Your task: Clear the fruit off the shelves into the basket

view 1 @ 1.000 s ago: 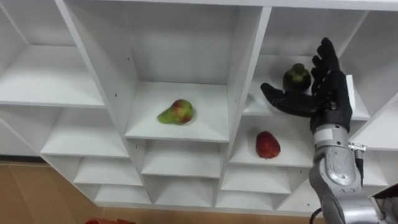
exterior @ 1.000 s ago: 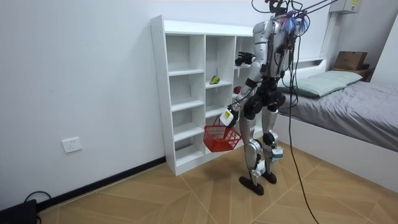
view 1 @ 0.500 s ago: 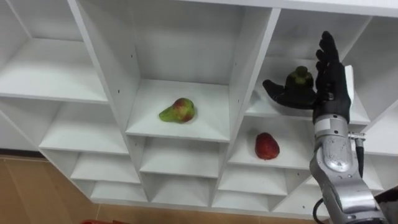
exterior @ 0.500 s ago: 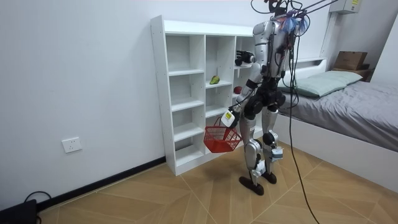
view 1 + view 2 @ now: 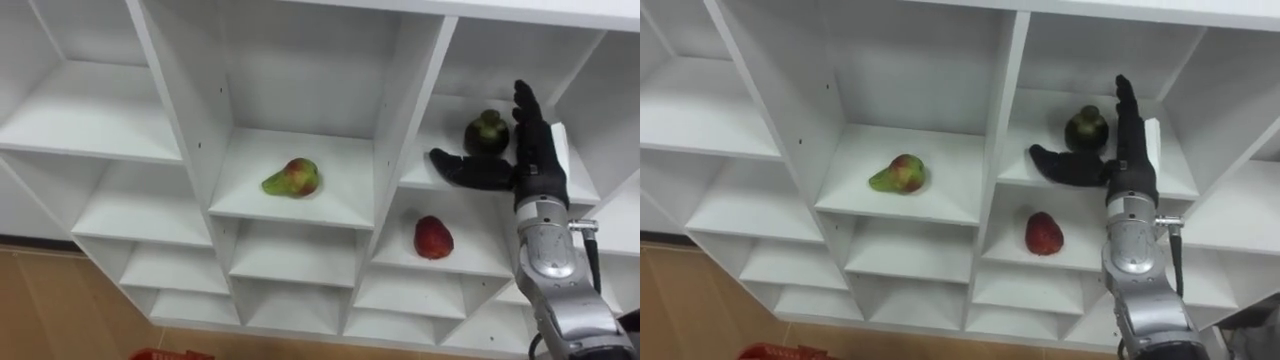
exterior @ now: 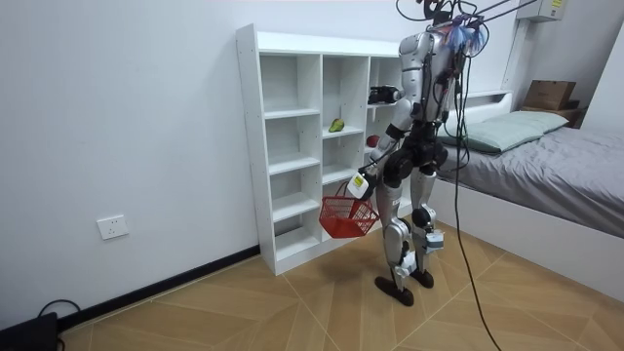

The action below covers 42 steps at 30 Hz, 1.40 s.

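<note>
A dark green fruit (image 5: 486,133) sits in the upper right compartment of the white closet (image 5: 390,120). My right hand (image 5: 530,165) is open beside it, fingers straight up at its right and thumb stretched out below its front. A green and red pear (image 5: 291,178) lies in the middle compartment. A red fruit (image 5: 433,238) rests one shelf below the dark one. In the room view my left hand (image 6: 359,183) hangs low, shut on the handle of a red basket (image 6: 348,216).
I stand facing the closet's (image 6: 292,146) right columns on a wood floor. A bed (image 6: 546,161) is close behind me on the room view's right. The basket's red rim (image 5: 160,354) peeks in at the bottom edge.
My right hand has reached deeper into the upper right compartment, closer round the dark green fruit. The eye view has shifted slightly. The fruits lie as before.
</note>
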Tool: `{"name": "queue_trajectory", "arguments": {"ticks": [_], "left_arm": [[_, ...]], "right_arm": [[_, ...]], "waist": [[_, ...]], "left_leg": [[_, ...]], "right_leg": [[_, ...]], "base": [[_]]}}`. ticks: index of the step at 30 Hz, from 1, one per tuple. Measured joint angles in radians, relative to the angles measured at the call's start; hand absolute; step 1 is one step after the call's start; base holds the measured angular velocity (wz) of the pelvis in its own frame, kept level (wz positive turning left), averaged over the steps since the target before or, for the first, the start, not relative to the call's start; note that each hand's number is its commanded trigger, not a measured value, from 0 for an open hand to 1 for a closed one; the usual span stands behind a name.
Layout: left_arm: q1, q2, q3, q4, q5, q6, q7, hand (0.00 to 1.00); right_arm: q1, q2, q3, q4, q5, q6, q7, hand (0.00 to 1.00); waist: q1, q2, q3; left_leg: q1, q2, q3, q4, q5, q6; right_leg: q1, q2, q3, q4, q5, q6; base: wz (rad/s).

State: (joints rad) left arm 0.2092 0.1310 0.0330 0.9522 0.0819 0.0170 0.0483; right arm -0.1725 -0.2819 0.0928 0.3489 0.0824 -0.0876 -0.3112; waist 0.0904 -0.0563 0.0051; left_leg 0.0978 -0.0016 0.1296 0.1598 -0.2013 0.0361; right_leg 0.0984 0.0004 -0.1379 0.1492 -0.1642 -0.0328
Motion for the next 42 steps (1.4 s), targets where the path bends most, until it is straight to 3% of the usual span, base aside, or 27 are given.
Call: {"name": "queue_trajectory", "arguments": {"ticks": [7, 8, 9, 10, 11, 22, 42], "left_arm": [[0.002, 0.002, 0.008, -0.02, 0.001, 0.024, -0.001, 1.0], [0.006, 0.002, 0.011, -0.03, 0.001, 0.029, -0.001, 1.0], [0.01, 0.002, 0.014, -0.038, 0.0, 0.029, -0.001, 1.0], [0.013, 0.002, 0.017, -0.043, 0.0, 0.03, -0.001, 1.0], [0.014, 0.002, 0.02, -0.046, 0.0, 0.03, -0.001, 1.0], [0.019, 0.008, 0.024, -0.052, -0.001, 0.059, 0.0, 1.0], [-0.006, 0.013, 0.023, -0.052, 0.0, 0.064, 0.015, 1.0]], "right_arm": [[0.0, 0.0, -0.007, 0.009, -0.001, 0.007, 0.006, 0.0], [-0.001, 0.0, -0.007, 0.014, -0.002, 0.011, 0.007, 0.06], [-0.002, 0.0, -0.009, 0.025, -0.002, 0.01, 0.009, 0.15], [-0.004, 0.0, -0.01, 0.03, -0.002, 0.011, 0.012, 0.77], [-0.004, 0.0, -0.011, 0.032, -0.001, 0.012, 0.014, 1.0], [-0.073, 0.0, -0.114, 0.154, -0.009, 0.023, 0.028, 1.0], [-0.08, 0.0, -0.117, 0.155, -0.055, 0.024, 0.039, 1.0]], "waist": [[-0.002, -0.002, -0.0017], [-0.001, -0.003, -0.0021], [-0.001, -0.004, -0.0032], [-0.001, -0.006, -0.0044], [-0.001, -0.007, -0.0047], [-0.003, -0.013, -0.0051], [-0.006, -0.018, -0.0054]], "left_leg": [[0.001, -0.001, -0.004, 0.001, 0.0, 0.0], [0.002, -0.001, -0.005, 0.001, 0.0, 0.0], [0.002, -0.001, -0.006, 0.002, 0.0, 0.0], [0.002, -0.001, -0.007, 0.002, 0.0, 0.0], [0.002, -0.001, -0.008, 0.002, 0.0, 0.0], [0.018, -0.003, -0.018, 0.002, -0.001, 0.001], [0.018, -0.003, -0.022, -0.004, -0.001, 0.001]], "right_leg": [[0.005, -0.001, -0.003, -0.001, 0.0, 0.0], [0.005, -0.001, -0.003, -0.001, 0.0, 0.0], [0.006, -0.001, -0.003, -0.001, 0.0, 0.001], [0.006, -0.001, -0.003, -0.001, 0.0, 0.001], [0.007, -0.001, -0.003, -0.001, 0.0, 0.001], [0.026, 0.0, -0.004, -0.001, -0.002, 0.002], [0.023, 0.0, -0.016, 0.0, -0.002, 0.002]], "base": [[0.01], [0.0], [0.0], [0.0], [0.03], [0.01], [0.0]]}}
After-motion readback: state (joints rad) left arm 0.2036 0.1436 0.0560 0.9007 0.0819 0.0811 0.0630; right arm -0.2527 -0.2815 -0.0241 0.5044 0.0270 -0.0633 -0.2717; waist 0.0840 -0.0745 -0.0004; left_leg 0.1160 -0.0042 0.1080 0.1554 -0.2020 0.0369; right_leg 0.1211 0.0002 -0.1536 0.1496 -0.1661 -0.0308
